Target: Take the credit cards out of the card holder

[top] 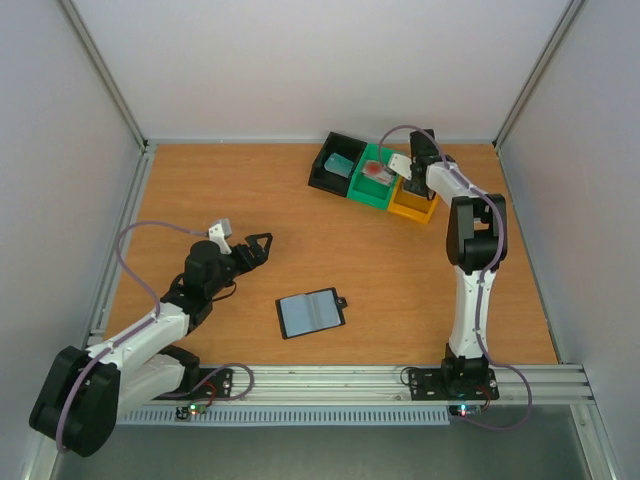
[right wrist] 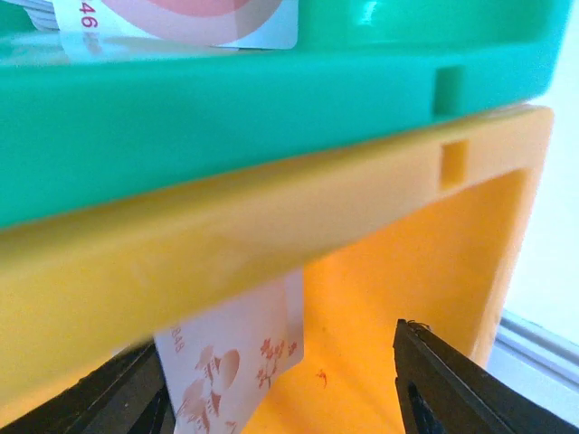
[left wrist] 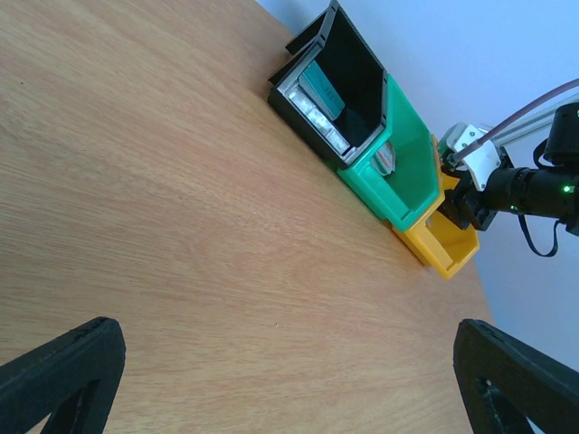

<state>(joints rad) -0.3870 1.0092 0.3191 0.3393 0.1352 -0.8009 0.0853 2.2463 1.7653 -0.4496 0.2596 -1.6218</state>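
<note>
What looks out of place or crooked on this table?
Nothing is spilled or broken. One small oddity: the whitish card in the orange tray sits tilted rather than lying flat. The open card holder lies slightly askew on the table.

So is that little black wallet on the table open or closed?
Open. The card holder lies spread flat on the table, with both pale blue-grey inner halves facing up.

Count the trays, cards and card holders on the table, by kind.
Trays: 3 (black tray, green tray, orange tray)
Credit cards: 3 (teal card, red card, whitish card)
Card holder: 1
Total: 7
</note>
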